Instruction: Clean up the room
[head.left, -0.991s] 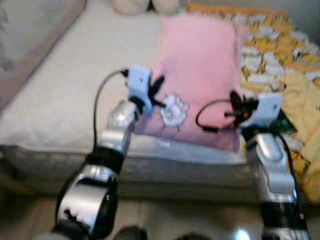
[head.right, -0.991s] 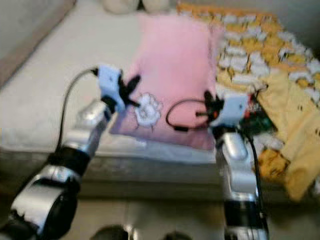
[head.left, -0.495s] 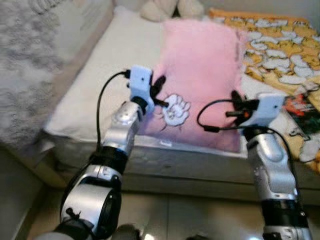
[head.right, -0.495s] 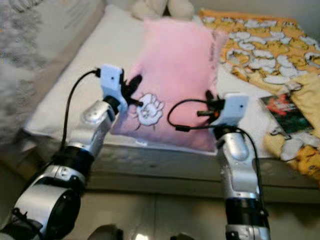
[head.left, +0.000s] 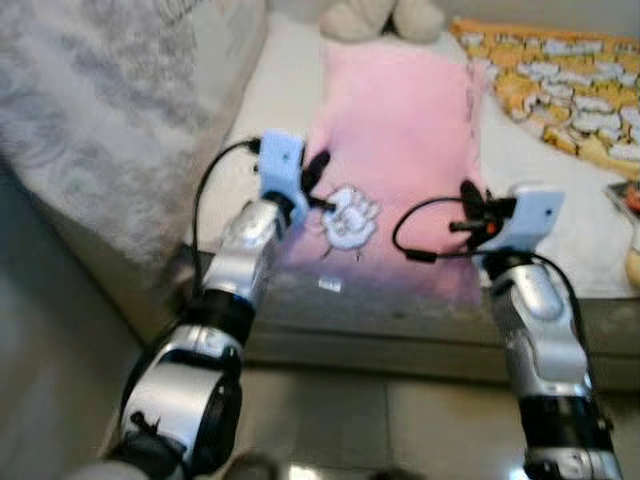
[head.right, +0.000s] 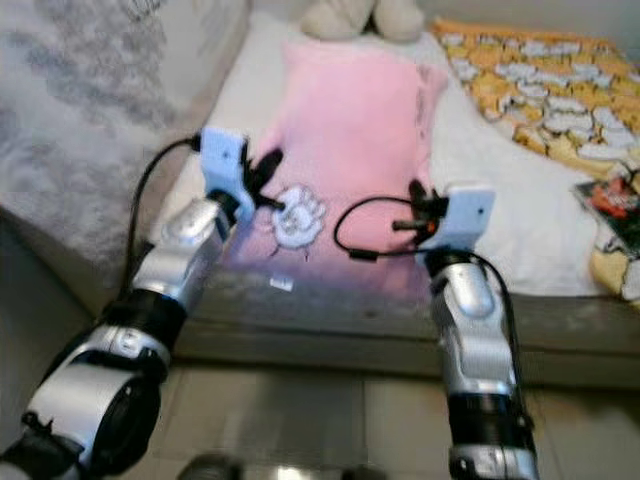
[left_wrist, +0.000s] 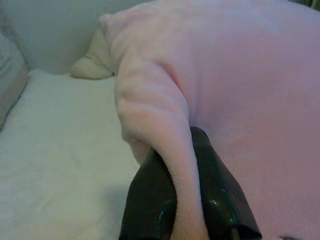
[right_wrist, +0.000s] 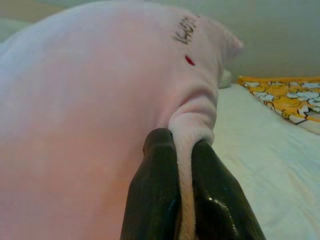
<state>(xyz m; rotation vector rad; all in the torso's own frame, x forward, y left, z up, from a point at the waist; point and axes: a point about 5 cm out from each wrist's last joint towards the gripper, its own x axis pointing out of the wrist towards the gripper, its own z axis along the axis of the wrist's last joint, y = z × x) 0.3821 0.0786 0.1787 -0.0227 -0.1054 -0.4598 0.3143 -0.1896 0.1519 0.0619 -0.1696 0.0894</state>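
A big pink plush pillow (head.left: 400, 130) with a white sheep patch (head.left: 348, 218) lies lengthwise on the white bed (head.left: 270, 90), its near end lifted past the mattress front. My left gripper (head.left: 314, 192) is shut on the pillow's left near edge; both black fingers (left_wrist: 150, 200) pinch a fold of pink fleece (left_wrist: 170, 150). My right gripper (head.left: 468, 212) is shut on the right near edge, its fingers (right_wrist: 155, 190) clamping a rolled seam (right_wrist: 192, 150).
A grey patterned blanket (head.left: 110, 110) is heaped on the left. A cream plush toy (head.left: 375, 18) sits at the head of the bed. A yellow printed quilt (head.left: 570, 80) covers the far right, with a dark book (head.right: 612, 198) at the right edge. Tiled floor (head.left: 380, 420) lies below.
The camera has swung left: the grey blanket has come into view and the quilt has slid toward the right edge. Both grippers keep their hold on the pillow.
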